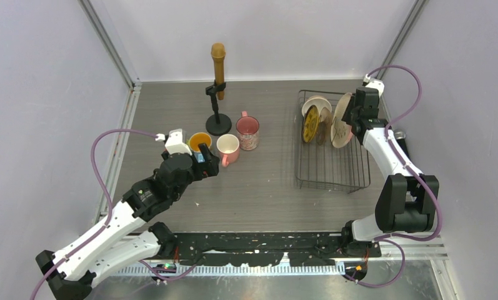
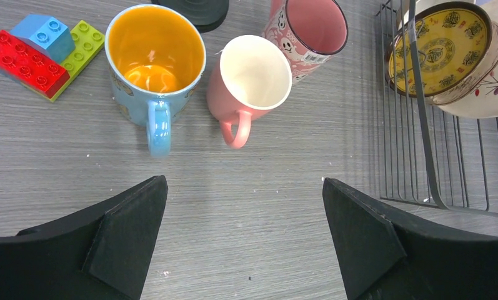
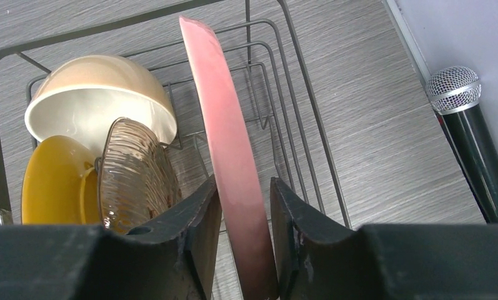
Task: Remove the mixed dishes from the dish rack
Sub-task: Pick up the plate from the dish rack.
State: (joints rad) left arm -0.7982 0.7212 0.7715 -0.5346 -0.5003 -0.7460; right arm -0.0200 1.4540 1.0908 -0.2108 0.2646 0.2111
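The dish rack [image 1: 330,169] stands at the right and holds the white bowl [image 3: 102,100], the small yellow plate [image 1: 310,124] and the large pink plate [image 3: 224,125], which stands on edge. My right gripper [image 3: 243,187] straddles the large plate's rim. Its left finger touches the rim and a thin gap shows on the other side. The orange mug [image 2: 154,69], pink mug [image 2: 252,78] and patterned mug [image 2: 308,31] stand on the table left of the rack. Just short of the mugs, my left gripper [image 2: 245,187] hangs wide open and holds nothing.
A ribbed brown glass dish [image 3: 134,169] leans between the yellow plate and the large plate. A microphone stand [image 1: 218,81] rises behind the mugs. Toy blocks [image 2: 40,53] lie left of the orange mug. A second microphone [image 3: 465,119] lies right of the rack by the wall.
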